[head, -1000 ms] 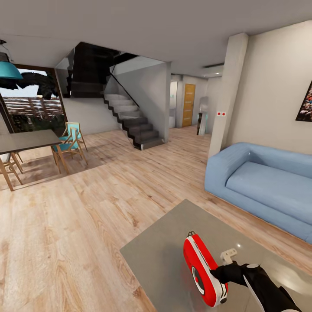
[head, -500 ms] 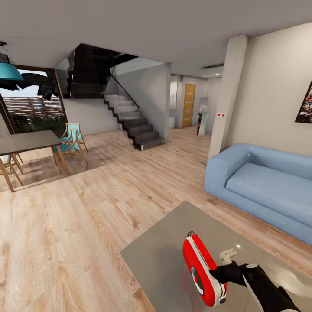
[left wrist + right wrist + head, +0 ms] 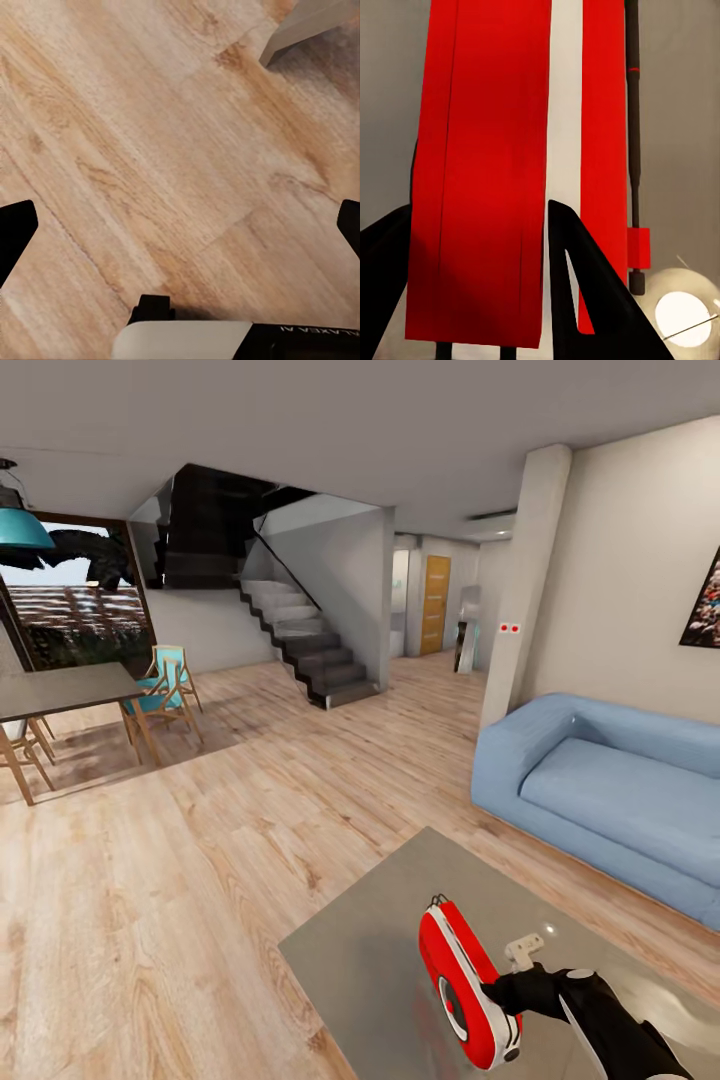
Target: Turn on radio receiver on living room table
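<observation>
Right gripper (image 3: pixel 492 992) is pressed up against the radio receiver (image 3: pixel 466 984), which it holds up on edge above the table (image 3: pixel 370 940), and in the right wrist view its two black fingers (image 3: pixel 585 292) straddle the red casing (image 3: pixel 487 165), pinching it. The left gripper (image 3: pixel 180 217) hangs spread wide over bare wood floor (image 3: pixel 150 127). Open floor runs left of the table, the blue sofa (image 3: pixel 600 790) sits close beyond its far right edge
</observation>
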### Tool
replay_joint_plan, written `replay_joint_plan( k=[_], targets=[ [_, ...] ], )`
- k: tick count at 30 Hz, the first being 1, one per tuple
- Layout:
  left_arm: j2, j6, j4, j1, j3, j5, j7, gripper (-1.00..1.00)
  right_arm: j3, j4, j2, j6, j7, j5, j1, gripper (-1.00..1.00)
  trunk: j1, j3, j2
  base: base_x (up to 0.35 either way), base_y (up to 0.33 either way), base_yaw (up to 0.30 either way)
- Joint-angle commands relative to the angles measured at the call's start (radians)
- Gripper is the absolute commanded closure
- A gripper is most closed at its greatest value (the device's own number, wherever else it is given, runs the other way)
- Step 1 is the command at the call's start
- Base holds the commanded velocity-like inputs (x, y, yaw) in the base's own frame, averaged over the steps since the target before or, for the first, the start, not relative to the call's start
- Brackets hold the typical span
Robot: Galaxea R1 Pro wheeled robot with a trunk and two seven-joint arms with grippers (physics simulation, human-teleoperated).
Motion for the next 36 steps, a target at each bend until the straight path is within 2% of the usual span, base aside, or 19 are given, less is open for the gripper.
replay_joint_plan(
  k=[1, 12, 20, 26, 27, 29, 31, 33, 36],
  targets=[
    [0.000, 0.000, 0.000, 0.000, 0.000, 0.000, 0.000, -1.00, 0.000, -0.001, 0.000, 0.000, 0.001, -0.004, 0.000, 1.00, -0.004, 0.003, 0.007, 0.000, 0.000, 0.000],
    [0.001, 0.001, 0.000, 0.000, 0.000, 0.000, 0.000, -1.00, 0.000, -0.001, 0.000, 0.000, -0.002, -0.004, 0.000, 1.00, -0.046, 0.038, 0.084, 0.000, 0.000, 0.000],
    [-0.002, 0.001, 0.000, 0.000, 0.001, -0.001, 0.005, -1.00, 0.001, -0.001, 0.010, -0.001, -0.015, -0.003, 0.000, 1.00, -0.046, 0.038, 0.084, 0.000, 0.000, 0.000],
    [-0.003, 0.006, -0.006, 0.000, -0.009, -0.005, 0.002, -1.00, 0.001, -0.005, 0.014, -0.001, 0.001, 0.003, 0.000, 1.00, -0.046, 0.038, 0.084, 0.000, 0.000, 0.000],
    [-0.004, 0.006, -0.011, 0.000, -0.010, -0.006, 0.001, 1.00, 0.001, -0.007, 0.017, -0.001, 0.003, 0.003, 0.000, 1.00, -0.046, 0.038, 0.084, 0.000, 0.000, 0.000],
    [-0.005, 0.005, -0.022, 0.000, -0.012, -0.021, 0.001, 1.00, 0.001, -0.017, 0.022, -0.001, 0.006, 0.002, 0.000, 1.00, -0.046, 0.038, 0.084, 0.000, 0.000, 0.000],
    [-0.007, 0.003, -0.057, 0.000, -0.013, -0.057, 0.001, 1.00, 0.000, -0.036, 0.027, -0.001, 0.008, 0.002, 0.000, 1.00, -0.046, 0.038, 0.084, 0.000, 0.000, 0.000],
    [-0.008, 0.004, -0.131, 0.000, -0.012, -0.081, 0.001, 1.00, 0.000, -0.057, 0.032, -0.001, 0.010, 0.002, 0.000, 1.00, -0.046, 0.038, 0.084, 0.000, 0.000, 0.000],
    [-0.010, 0.007, -0.246, 0.000, -0.007, -0.094, 0.003, 1.00, 0.000, -0.080, 0.036, 0.000, 0.046, 0.001, 0.000, 1.00, -0.046, 0.038, 0.084, 0.000, 0.000, 0.000]
  ],
)
